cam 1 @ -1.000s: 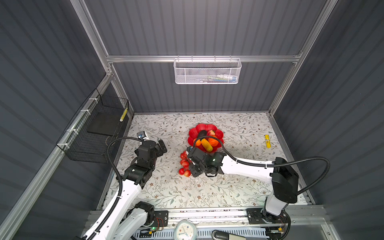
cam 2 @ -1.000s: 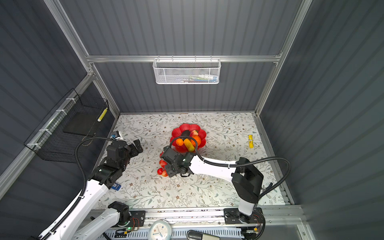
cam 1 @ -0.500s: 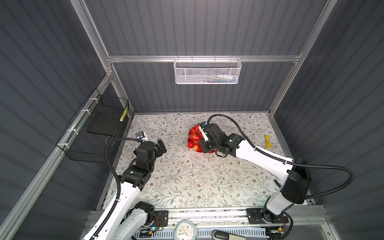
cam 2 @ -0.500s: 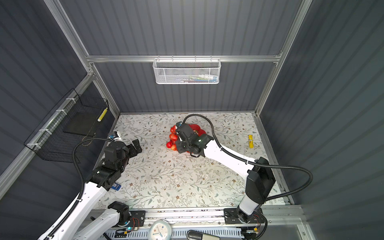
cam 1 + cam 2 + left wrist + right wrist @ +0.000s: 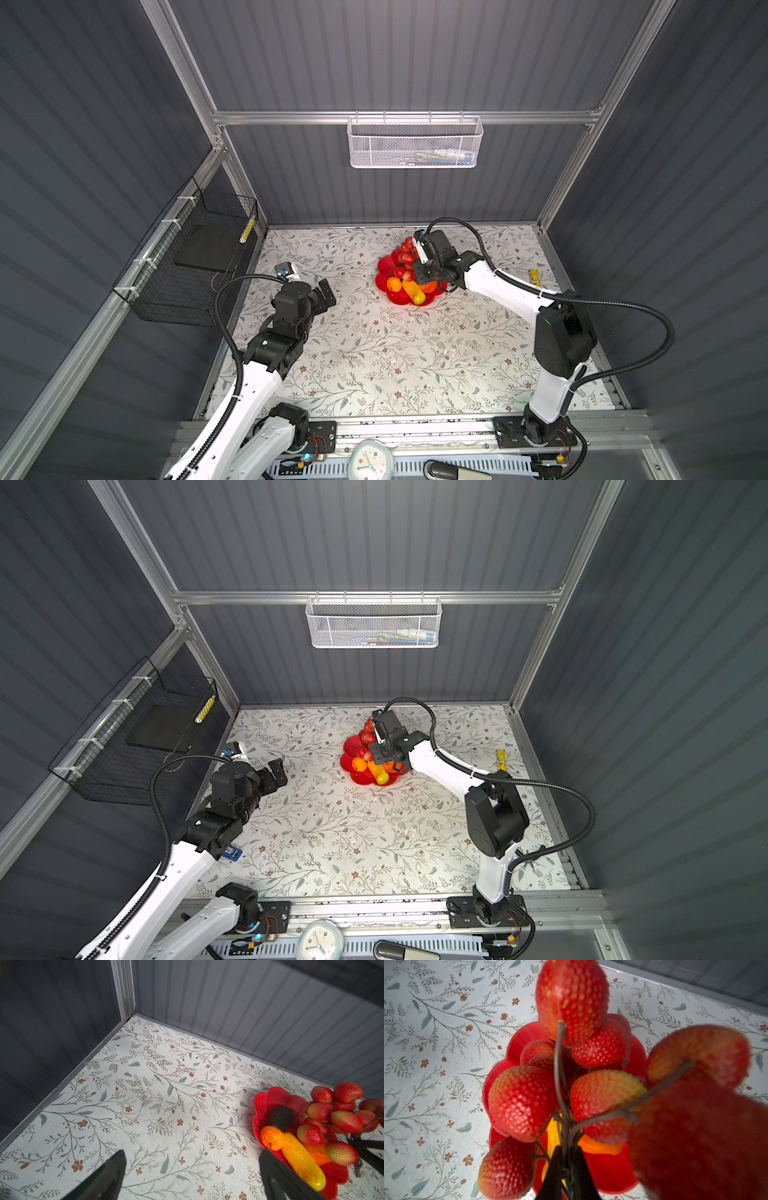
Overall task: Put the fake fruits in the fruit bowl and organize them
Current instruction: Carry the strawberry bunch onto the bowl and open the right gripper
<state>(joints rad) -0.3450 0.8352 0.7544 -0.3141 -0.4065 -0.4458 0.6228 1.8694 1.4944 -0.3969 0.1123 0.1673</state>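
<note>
We are pinching the red bunch [image 5: 523, 1103] in our right gripper [image 5: 566, 1169] over the fruit bowl [image 5: 268, 1101]. An orange [image 5: 272, 1137], a yellow fruit [image 5: 301, 1161] and a dark fruit [image 5: 280, 1114] are lying inside. Our left gripper [image 5: 192, 1152] is gaping wide.

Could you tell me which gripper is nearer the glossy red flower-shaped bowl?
Right. The right gripper is directly above the bowl, shut on the stem of a red plastic berry bunch; the open left gripper hovers over the table, well to the bowl's left.
</note>
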